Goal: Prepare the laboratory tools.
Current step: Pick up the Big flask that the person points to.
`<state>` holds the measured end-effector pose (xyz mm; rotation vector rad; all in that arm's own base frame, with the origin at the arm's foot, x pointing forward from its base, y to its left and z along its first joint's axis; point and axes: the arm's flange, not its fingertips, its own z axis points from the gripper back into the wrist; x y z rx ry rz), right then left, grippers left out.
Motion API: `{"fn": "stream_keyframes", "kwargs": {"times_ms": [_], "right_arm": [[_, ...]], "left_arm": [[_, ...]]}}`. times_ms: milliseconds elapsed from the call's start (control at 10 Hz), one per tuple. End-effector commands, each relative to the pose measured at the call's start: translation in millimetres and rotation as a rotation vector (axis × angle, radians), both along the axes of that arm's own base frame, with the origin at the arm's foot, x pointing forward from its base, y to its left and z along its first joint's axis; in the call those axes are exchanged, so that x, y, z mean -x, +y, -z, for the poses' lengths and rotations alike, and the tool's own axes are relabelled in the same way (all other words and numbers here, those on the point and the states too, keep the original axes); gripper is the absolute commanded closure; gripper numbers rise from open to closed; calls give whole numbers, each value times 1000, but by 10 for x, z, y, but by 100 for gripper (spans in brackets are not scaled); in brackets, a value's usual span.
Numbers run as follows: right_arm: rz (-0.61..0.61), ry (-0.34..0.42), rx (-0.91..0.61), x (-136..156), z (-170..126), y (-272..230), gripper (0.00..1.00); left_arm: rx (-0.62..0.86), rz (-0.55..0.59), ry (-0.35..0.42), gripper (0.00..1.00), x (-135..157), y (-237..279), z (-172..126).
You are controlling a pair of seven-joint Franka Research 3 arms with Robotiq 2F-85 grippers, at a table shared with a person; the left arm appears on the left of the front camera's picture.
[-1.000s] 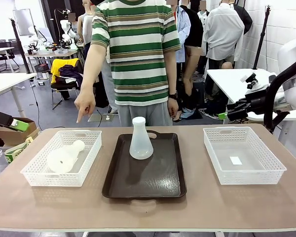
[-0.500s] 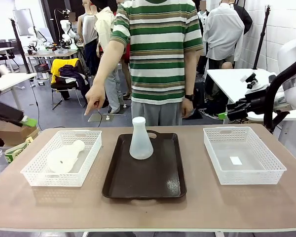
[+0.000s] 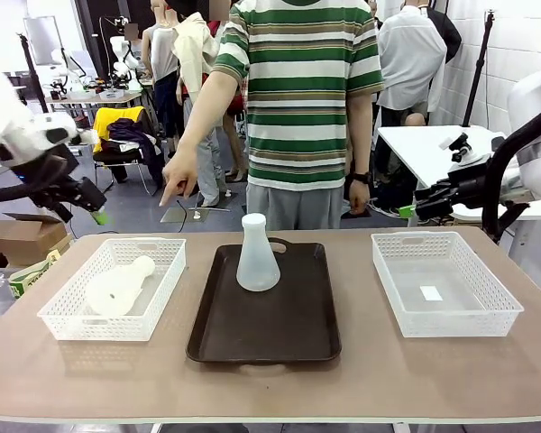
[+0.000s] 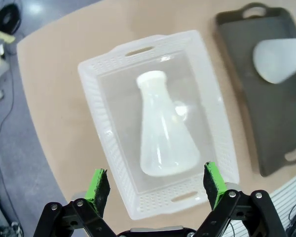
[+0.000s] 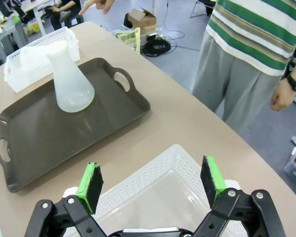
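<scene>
Lying on its side in left basket: flask | second flask: upright on tray, mid-desk | left gripper: spread, above the lying flask | right gripper: spread, over right basket | person's hand: pointing down, beyond left basket

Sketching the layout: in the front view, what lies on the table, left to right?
Left white lattice basket holding a flask lying on its side → dark brown tray with an upright capped flask → right white lattice basket.
</scene>
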<state>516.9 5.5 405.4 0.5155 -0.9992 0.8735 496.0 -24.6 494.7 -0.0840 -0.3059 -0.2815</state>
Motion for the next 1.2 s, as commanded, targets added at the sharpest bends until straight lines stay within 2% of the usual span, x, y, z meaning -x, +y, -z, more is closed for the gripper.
{"fn": "stream_keyframes", "kwargs": {"times_ms": [0,100,300,800,900,1100], "right_arm": [[13,16,10,1,-11,2,0],[13,16,10,1,-11,2,0],[13,16,10,1,-11,2,0],[13,16,10,1,-11,2,0],[13,16,10,1,-11,2,0],[13,16,10,1,-11,2,0]], "left_arm": [[-76,-28,89,0,-401,-105,50],[-97,5,116,0,-608,-162,218],[-115,58,147,0,-815,-236,427],[-92,147,162,0,-1072,-436,1026],[-86,148,182,0,-1105,-446,1134],[-113,159,168,0,-1097,-495,1310]]}}
